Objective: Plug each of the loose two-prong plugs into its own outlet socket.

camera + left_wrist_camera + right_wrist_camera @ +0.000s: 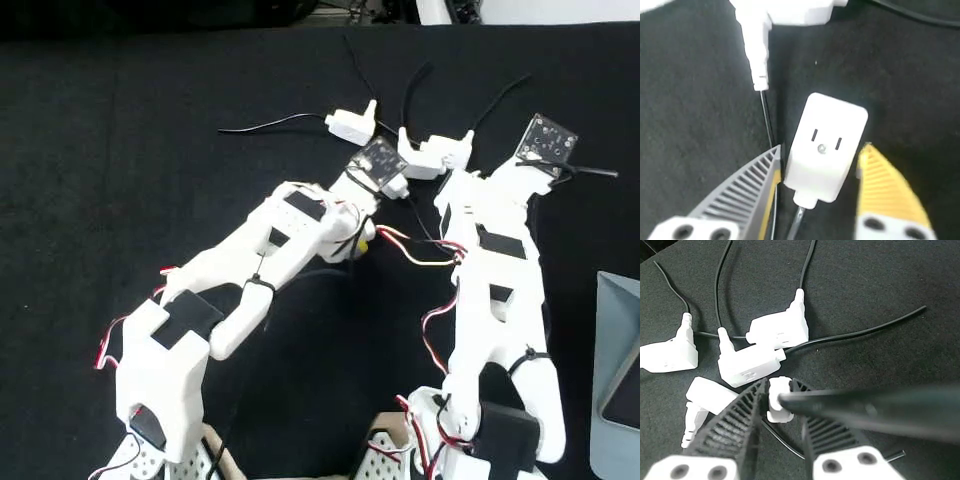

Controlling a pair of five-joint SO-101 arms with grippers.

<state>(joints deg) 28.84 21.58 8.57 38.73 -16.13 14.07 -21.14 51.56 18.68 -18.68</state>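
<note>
Outlet socket [826, 127]: light, rigid plastic, slick sides, stiff cord [799, 220] likely to tug. My left gripper [820, 150] is closing on its two flanks, far centre of the worktop [150, 120]. Right gripper [779, 385] pinches a small plug [779, 407] beside the loose plugs [775, 330]. Hold bodies, not cords.

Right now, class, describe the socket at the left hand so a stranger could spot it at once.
On the black table, follow the left arm to its hand. Between its grey and yellow fingers sits a white socket block. Unlike the white pieces nearby, its face shows two slots and a round hole.
</note>
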